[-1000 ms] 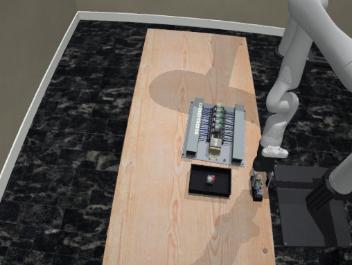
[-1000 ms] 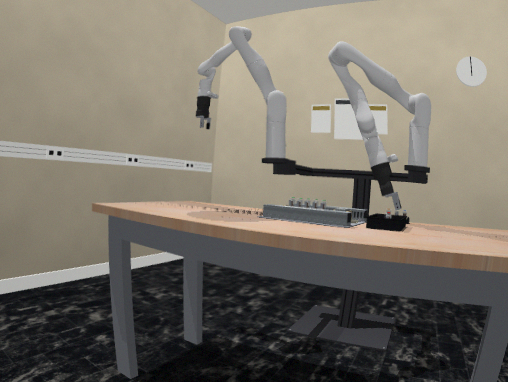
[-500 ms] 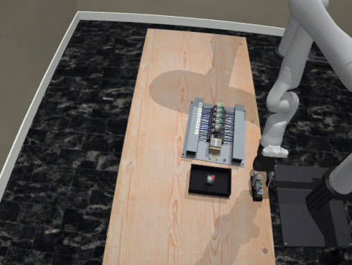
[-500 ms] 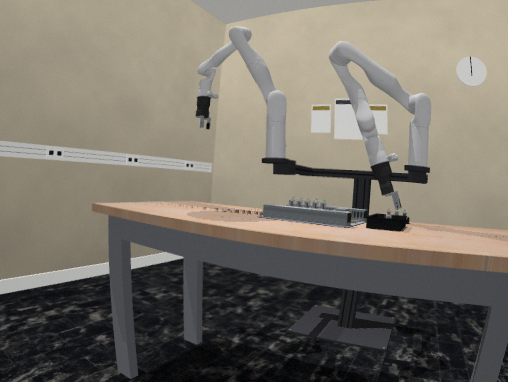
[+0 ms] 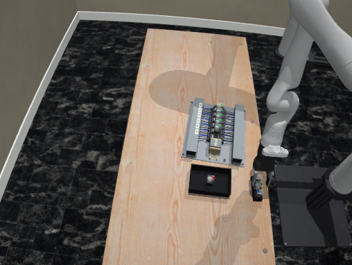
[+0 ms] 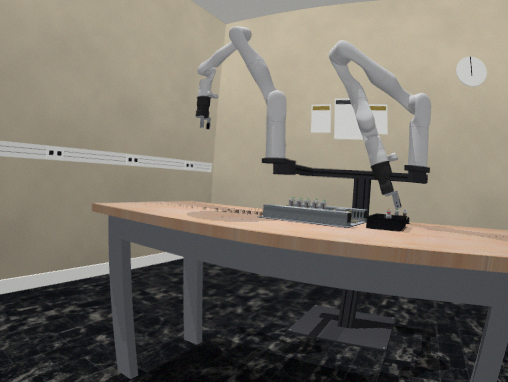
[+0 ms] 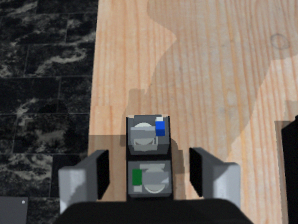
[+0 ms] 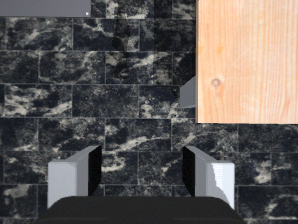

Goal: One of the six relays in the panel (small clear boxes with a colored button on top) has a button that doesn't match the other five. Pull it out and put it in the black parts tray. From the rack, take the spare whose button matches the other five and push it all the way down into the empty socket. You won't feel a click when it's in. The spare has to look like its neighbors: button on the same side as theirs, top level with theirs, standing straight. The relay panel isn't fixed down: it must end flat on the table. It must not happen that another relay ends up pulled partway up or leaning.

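Table (image 5: 166,139) (image 6: 280,235) (image 7: 200,65) (image 8: 250,60) beside beige walls (image 5: 38,52) (image 6: 100,90)
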You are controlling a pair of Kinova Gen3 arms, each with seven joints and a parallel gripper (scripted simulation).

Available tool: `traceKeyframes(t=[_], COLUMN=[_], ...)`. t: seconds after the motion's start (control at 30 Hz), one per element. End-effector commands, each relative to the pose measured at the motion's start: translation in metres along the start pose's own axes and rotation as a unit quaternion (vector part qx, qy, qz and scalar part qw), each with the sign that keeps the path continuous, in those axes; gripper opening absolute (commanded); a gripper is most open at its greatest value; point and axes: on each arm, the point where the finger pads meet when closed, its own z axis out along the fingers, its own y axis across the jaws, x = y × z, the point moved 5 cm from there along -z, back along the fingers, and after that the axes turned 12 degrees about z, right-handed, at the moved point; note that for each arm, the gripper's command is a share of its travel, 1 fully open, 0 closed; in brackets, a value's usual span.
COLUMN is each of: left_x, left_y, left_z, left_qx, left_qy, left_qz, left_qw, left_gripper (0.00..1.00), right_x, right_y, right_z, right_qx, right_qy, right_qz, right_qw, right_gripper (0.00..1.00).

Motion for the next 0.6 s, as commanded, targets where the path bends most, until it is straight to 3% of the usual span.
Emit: traceKeyframes(t=[0.0,0.57], left_x=[0.0001,-0.0022], left_y=[0.0003,0.0008], left_z=[-0.0007,0.0056], left_qx=[0.0,0.0], left_qy=[0.0,0.0], left_qz=[0.0,0.0], left_qw=[1.0,1.0], left_gripper=[1.0,1.0], right_x=[-0.0003,-0.0003], right_y=[0.0,0.0], right_z=[-0.0006,-0.0006], right_qx=[0.0,0.0], right_qy=[-0.001,-0.001], right_qz=[0.0,0.0], right_qw=[1.0,1.0], right_gripper=[1.0,1.0])
